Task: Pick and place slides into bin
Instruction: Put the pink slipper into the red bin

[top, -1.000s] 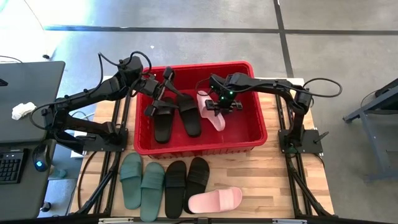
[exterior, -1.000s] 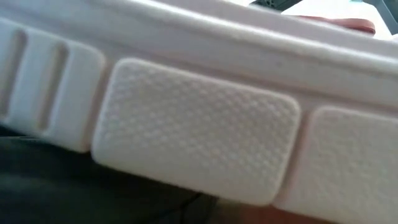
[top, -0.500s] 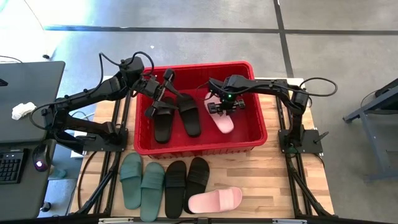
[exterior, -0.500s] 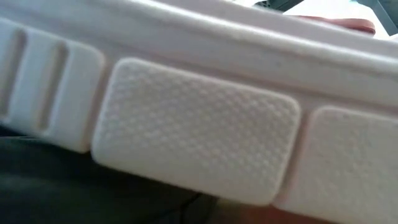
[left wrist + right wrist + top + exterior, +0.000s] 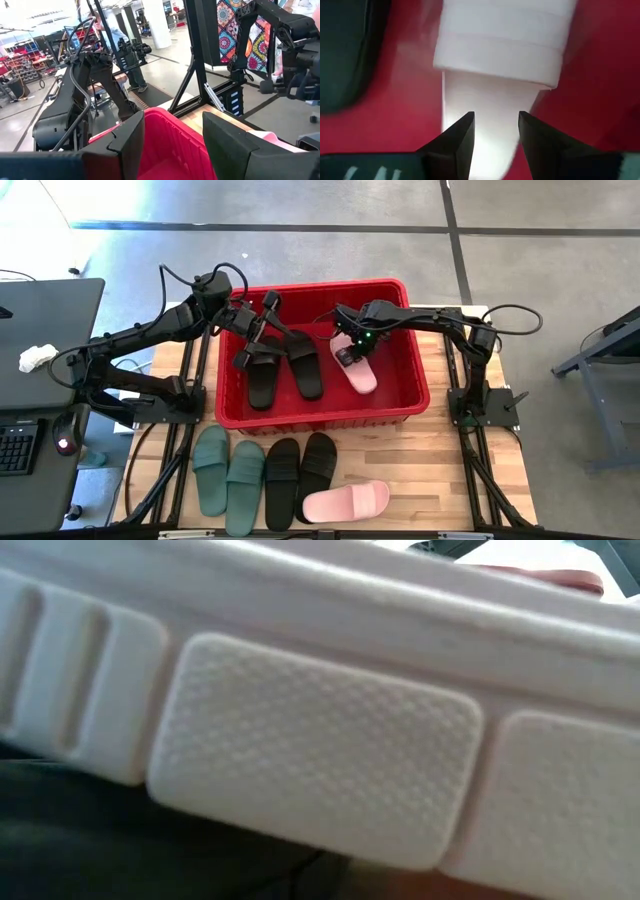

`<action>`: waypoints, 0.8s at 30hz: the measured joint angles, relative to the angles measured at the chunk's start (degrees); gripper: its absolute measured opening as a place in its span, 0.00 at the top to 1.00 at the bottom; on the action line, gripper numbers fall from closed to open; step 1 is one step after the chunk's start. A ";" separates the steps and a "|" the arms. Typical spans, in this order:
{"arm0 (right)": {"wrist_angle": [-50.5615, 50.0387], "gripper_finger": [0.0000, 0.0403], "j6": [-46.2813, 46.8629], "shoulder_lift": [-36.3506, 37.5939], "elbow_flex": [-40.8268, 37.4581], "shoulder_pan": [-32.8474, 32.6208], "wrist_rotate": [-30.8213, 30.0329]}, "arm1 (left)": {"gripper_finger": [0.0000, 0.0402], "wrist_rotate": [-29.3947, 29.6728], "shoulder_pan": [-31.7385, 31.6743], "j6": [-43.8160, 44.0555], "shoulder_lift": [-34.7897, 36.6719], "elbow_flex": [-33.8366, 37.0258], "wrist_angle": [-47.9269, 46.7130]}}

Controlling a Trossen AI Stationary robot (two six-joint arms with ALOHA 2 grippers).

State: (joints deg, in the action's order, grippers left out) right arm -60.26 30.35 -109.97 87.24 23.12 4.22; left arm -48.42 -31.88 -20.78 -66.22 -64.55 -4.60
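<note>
- The red bin [image 5: 318, 416] holds three slides: a black pair [image 5: 285, 367] lying side by side in its left half, and one pale pink slide [image 5: 357, 372] in its right half.
- The right gripper [image 5: 352, 350] hangs low inside the bin directly over the heel end of that pink slide; in the right wrist view its fingers [image 5: 459, 140] stand apart with the pink sole [image 5: 490, 107] showing between them, not clamped on it.
- The left gripper [image 5: 262, 320] sits over the bin's far left part, just above the black pair, its fingers [image 5: 127, 142] spread wide and holding nothing.
- Outside the bin, on the wooden table [image 5: 460, 480] well nearer than either gripper, lie the sage green pair [image 5: 227, 470], the other black pair [image 5: 300, 467] and the second pink slide [image 5: 346, 502].
- Compared with a second ago, the pink slide in the bin has gone from tilted to lying flat, and the right gripper has shifted slightly left; the left arm is unchanged.
</note>
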 joint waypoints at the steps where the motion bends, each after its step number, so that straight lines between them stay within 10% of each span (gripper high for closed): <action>1: -0.42 0.65 -3.01 0.00 0.00 -0.23 -0.17 | 0.55 0.00 0.00 -0.09 0.00 0.00 -0.21; 10: 3.60 0.66 -25.65 -1.90 0.02 -4.17 1.95 | 0.55 0.02 0.00 -4.88 0.00 0.00 -3.97; 24: 13.47 0.75 -27.85 -6.82 0.02 -3.72 3.02 | 0.55 4.55 0.00 -7.50 0.00 0.01 -6.34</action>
State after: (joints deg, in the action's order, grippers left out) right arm -46.79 2.50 -116.79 87.26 19.39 7.24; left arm -43.88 -31.88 -28.27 -66.22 -64.54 -10.94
